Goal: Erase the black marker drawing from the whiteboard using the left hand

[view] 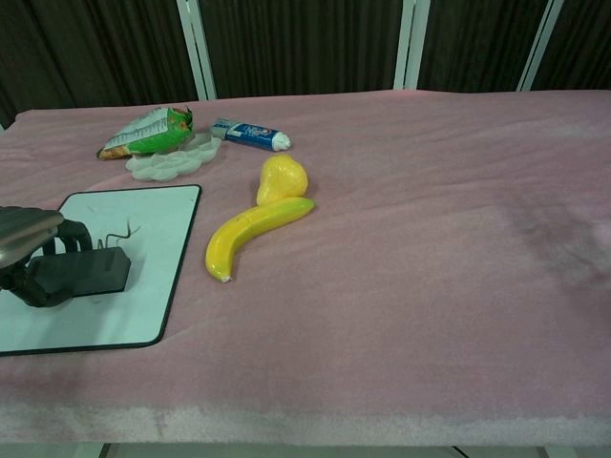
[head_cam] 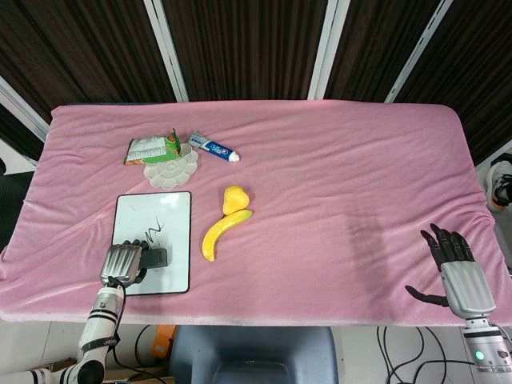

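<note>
Banana (view: 251,235) and pear (view: 282,177) just right of whiteboard (view: 153,229); left hand (head_cam: 122,263) grips eraser (view: 84,271); right hand (head_cam: 456,268) spread.

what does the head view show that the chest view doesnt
Only the head view shows the right hand, open beside the table's right edge, and the left forearm. Only the chest view shows the eraser side-on. Both show the left hand holding the eraser on the whiteboard, the black squiggle, banana and toothpaste.
</note>
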